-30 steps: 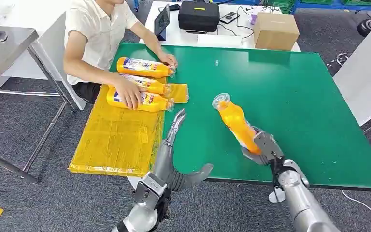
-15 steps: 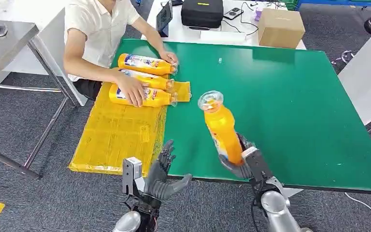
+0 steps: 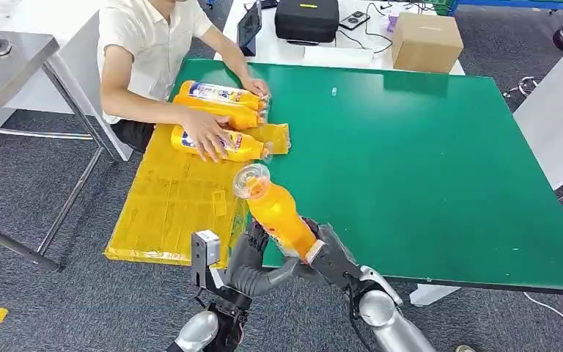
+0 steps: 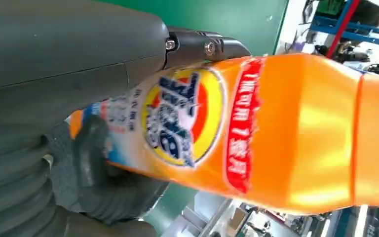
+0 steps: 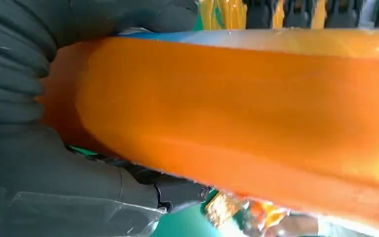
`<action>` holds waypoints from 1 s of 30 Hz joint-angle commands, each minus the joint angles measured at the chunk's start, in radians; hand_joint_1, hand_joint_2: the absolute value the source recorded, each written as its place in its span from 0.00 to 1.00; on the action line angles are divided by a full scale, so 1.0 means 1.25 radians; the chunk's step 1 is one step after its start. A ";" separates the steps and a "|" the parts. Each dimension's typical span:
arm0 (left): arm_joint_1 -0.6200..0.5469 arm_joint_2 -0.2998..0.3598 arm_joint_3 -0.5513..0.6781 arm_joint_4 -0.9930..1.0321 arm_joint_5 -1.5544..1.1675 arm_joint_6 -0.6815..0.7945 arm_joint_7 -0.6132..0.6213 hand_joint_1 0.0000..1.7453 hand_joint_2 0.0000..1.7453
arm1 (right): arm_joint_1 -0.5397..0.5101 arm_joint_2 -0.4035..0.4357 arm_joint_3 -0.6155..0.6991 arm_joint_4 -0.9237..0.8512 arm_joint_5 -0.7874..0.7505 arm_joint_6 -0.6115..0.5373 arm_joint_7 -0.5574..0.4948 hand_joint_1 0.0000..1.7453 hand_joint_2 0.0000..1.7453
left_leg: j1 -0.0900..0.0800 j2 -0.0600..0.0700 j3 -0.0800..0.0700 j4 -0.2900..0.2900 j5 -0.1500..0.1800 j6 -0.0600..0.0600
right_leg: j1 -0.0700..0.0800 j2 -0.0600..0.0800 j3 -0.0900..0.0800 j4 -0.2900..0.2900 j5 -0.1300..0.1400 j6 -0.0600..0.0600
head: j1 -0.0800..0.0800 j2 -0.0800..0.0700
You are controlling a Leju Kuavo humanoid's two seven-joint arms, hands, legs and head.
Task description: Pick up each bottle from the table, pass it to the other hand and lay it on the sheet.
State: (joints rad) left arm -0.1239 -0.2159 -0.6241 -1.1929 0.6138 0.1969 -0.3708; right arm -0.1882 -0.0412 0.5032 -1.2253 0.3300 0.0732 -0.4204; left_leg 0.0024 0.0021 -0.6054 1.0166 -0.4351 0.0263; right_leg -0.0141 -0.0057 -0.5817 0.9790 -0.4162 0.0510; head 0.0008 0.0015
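The right hand (image 3: 330, 253) holds the bottom end of an orange bottle (image 3: 275, 213). The bottle is up in the air over the near edge of the green bench (image 3: 425, 154). It leans, with its clear cap pointing up and toward the yellow sheet (image 3: 176, 202).

The left hand (image 3: 253, 264) is right at the bottle too. Its thumb reaches under the bottle near the right hand. In the left wrist view, the thumb and dark fingers (image 4: 94, 163) are still open around the bottle's label end, so only the right hand holds it.

The yellow sheet hangs over the left side of the bench. Three more orange bottles (image 3: 216, 117) lie side by side at its far end. A person (image 3: 150, 51) in a white shirt sits there and has a hand on the nearest one.

A brown box (image 3: 425, 42) and a black case (image 3: 306, 20) sit on a white table behind the bench.
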 commanded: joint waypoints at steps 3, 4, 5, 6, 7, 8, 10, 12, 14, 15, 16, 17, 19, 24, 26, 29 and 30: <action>-0.053 -0.011 0.011 0.009 0.009 0.024 -0.004 0.00 1.00 | -0.044 -0.012 0.134 0.095 0.033 0.008 -0.003 0.98 1.00 | 0.000 0.000 0.002 0.000 -0.001 -0.001 | 0.000 0.000 0.002 0.000 -0.001 -0.002 | -0.001 0.000; -0.051 -0.015 0.027 0.012 0.040 0.023 0.016 0.00 1.00 | -0.047 -0.011 0.138 0.100 0.032 0.007 -0.003 0.97 1.00 | 0.001 0.000 0.001 0.000 0.000 -0.001 | 0.001 0.000 0.001 -0.001 0.000 -0.001 | 0.000 0.000; -0.055 -0.014 0.028 0.014 0.037 0.026 0.006 0.00 1.00 | -0.050 -0.010 0.141 0.104 0.037 0.001 -0.001 0.98 1.00 | 0.001 0.000 0.002 0.000 -0.001 -0.001 | 0.001 0.000 0.002 -0.001 -0.001 -0.002 | 0.000 0.000; -0.060 -0.015 0.033 0.017 0.027 0.043 -0.013 0.00 1.00 | -0.052 -0.011 0.150 0.108 0.063 -0.022 0.004 0.98 1.00 | 0.001 0.000 0.001 0.000 0.000 -0.001 | 0.001 0.000 0.001 -0.001 0.000 -0.001 | 0.000 0.000; -0.064 -0.017 0.040 0.018 0.035 0.049 -0.008 0.00 1.00 | -0.051 -0.011 0.155 0.110 0.072 -0.033 0.006 0.98 1.00 | 0.000 0.000 0.001 0.000 0.000 -0.001 | 0.000 0.000 0.000 0.000 0.000 -0.001 | 0.000 0.000; -0.064 -0.018 0.047 0.017 0.049 0.041 0.005 0.00 1.00 | -0.051 -0.008 0.159 0.111 0.072 -0.032 0.006 0.96 1.00 | 0.001 0.000 0.002 0.000 -0.001 -0.001 | 0.001 0.000 0.002 0.000 0.000 -0.002 | 0.000 0.000; -0.072 -0.017 0.054 0.019 0.051 0.052 0.001 1.00 1.00 | -0.056 -0.010 0.176 0.111 0.099 -0.055 0.004 0.93 1.00 | 0.000 0.000 0.001 0.000 -0.001 -0.001 | 0.001 0.000 0.001 0.000 -0.001 -0.002 | 0.000 0.000; -0.073 -0.016 0.058 0.011 0.053 0.047 -0.009 1.00 1.00 | -0.051 -0.001 0.166 0.107 0.073 -0.051 0.004 0.82 1.00 | 0.000 0.000 0.001 0.000 0.000 -0.001 | 0.000 0.000 0.000 0.000 0.000 -0.001 | 0.000 0.000; -0.072 -0.016 0.058 0.003 0.054 0.045 -0.008 1.00 1.00 | -0.050 -0.002 0.167 0.102 0.074 -0.055 0.004 0.71 1.00 | 0.001 -0.001 0.001 0.000 0.000 -0.001 | 0.001 0.000 0.000 0.000 0.000 -0.001 | 0.000 0.000; -0.072 -0.016 0.058 0.003 0.054 0.045 -0.008 1.00 1.00 | -0.050 -0.002 0.167 0.102 0.074 -0.055 0.004 0.71 1.00 | 0.001 -0.001 0.001 0.000 -0.001 -0.001 | 0.001 0.000 0.001 0.000 -0.001 -0.002 | 0.000 0.000; -0.072 -0.016 0.058 0.003 0.054 0.045 -0.008 1.00 1.00 | -0.050 -0.002 0.167 0.102 0.074 -0.055 0.004 0.71 1.00 | 0.001 -0.001 0.002 0.000 -0.001 -0.001 | 0.001 -0.001 0.001 0.000 -0.001 -0.002 | 0.000 0.000; -0.072 -0.016 0.058 0.003 0.054 0.045 -0.008 1.00 1.00 | -0.050 -0.002 0.167 0.102 0.074 -0.055 0.004 0.71 1.00 | 0.001 -0.001 0.001 0.000 -0.001 -0.001 | 0.001 -0.001 0.001 0.000 -0.001 -0.001 | 0.000 0.000; -0.067 -0.012 0.055 -0.006 0.063 0.038 0.002 1.00 1.00 | -0.044 0.000 0.155 0.099 0.055 -0.057 0.003 0.24 1.00 | 0.001 -0.001 0.001 0.000 -0.001 -0.001 | 0.001 -0.001 0.001 0.000 -0.001 -0.002 | 0.000 0.000; -0.065 -0.005 0.061 -0.007 0.079 0.026 0.006 1.00 1.00 | -0.028 0.028 0.114 0.088 0.021 -0.103 -0.017 0.00 1.00 | 0.001 -0.001 0.000 0.000 0.000 -0.001 | 0.001 -0.001 0.000 0.000 0.000 -0.001 | 0.000 0.000; -0.064 -0.003 0.061 -0.015 0.080 0.025 0.007 1.00 1.00 | -0.025 0.029 0.115 0.082 0.021 -0.103 -0.018 0.00 1.00 | 0.001 -0.001 0.001 0.000 -0.001 -0.001 | 0.001 0.000 0.000 0.000 -0.001 -0.002 | 0.000 0.000; -0.057 0.003 0.069 -0.042 0.069 0.043 -0.005 1.00 1.00 | -0.007 0.036 0.090 0.066 0.023 -0.156 -0.019 0.00 0.00 | 0.000 -0.001 0.000 0.000 0.000 -0.001 | 0.000 0.000 0.000 0.000 -0.001 -0.001 | 0.000 0.000; -0.047 -0.002 0.085 -0.065 0.063 0.056 -0.014 1.00 1.00 | 0.005 0.039 0.074 0.058 0.044 -0.205 -0.028 0.00 0.00 | 0.000 -0.001 0.000 0.000 0.000 -0.001 | 0.000 -0.001 0.000 0.000 -0.001 -0.001 | 0.000 0.000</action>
State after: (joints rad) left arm -0.1568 -0.2270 -0.5509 -1.2158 0.7118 0.2361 -0.3616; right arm -0.2193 -0.0225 0.6416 -1.1574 0.3598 -0.0545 -0.4387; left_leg 0.0024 0.0022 -0.6066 1.0166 -0.4350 0.0263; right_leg -0.0141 -0.0054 -0.5836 0.9790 -0.4162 0.0510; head 0.0011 0.0015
